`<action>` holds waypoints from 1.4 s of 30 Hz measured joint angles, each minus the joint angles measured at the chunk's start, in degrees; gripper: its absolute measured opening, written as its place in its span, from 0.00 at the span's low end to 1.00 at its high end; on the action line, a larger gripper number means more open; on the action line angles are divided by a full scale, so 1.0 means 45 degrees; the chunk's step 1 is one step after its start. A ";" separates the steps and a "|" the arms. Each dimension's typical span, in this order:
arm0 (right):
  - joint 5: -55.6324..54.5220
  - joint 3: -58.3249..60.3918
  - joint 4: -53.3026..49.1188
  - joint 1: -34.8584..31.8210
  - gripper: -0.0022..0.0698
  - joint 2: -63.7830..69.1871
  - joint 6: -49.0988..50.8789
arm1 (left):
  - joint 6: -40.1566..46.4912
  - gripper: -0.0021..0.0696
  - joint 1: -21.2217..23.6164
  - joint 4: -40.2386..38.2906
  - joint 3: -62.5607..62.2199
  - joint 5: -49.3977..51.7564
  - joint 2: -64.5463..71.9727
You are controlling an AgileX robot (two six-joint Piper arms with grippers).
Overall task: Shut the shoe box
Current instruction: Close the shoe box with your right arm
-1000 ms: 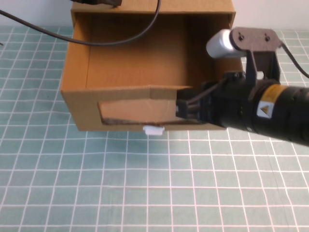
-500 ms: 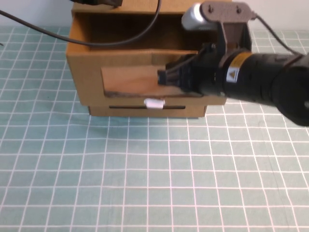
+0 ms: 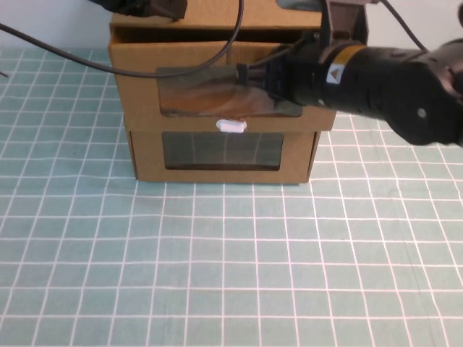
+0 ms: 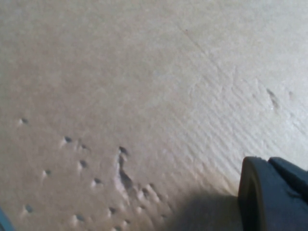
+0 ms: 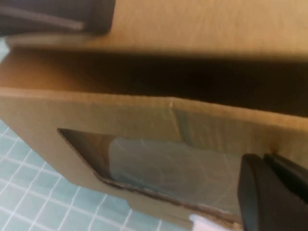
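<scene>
High view, shoe box (image 3: 217,87) drawer now nearly shut, right gripper (image 3: 249,76) at window, left gripper (image 3: 145,7) behind, jaws unclear.

Brown shoe box (image 3: 145,79), white-gridded green mat (image 3: 217,267).

the brown corrugated cardboard shoe box (image 3: 137,108) looks matt and papery, and its wide clear plastic window (image 3: 210,97) is glossy, catching reflections. the small white pull tab (image 3: 231,127) below it looks like smooth plastic. in the left wrist view the cardboard (image 4: 144,96) is rough, faintly ribbed and pocked with small dents. the right claw (image 3: 249,76), at the window, is matt black plastic on a semi-gloss black arm. the green gridded tabletop (image 3: 217,267) looks like a dull, smooth mat.
</scene>
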 joint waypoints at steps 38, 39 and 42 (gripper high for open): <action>0.3699 -0.1899 0.2487 -0.0892 0.01 -0.1134 -0.2961 | 0.0381 0.02 0.0000 0.0229 -0.0935 0.1062 -0.1816; 0.4277 -0.1899 0.2700 -0.0892 0.01 -0.1517 -0.3194 | 0.0381 0.02 0.0000 0.0301 -0.1026 0.1222 -0.1886; 0.6222 -0.1899 0.2831 -0.0892 0.01 -0.2629 -0.3429 | 0.0460 0.02 0.0000 0.0556 -0.1040 0.1443 -0.2309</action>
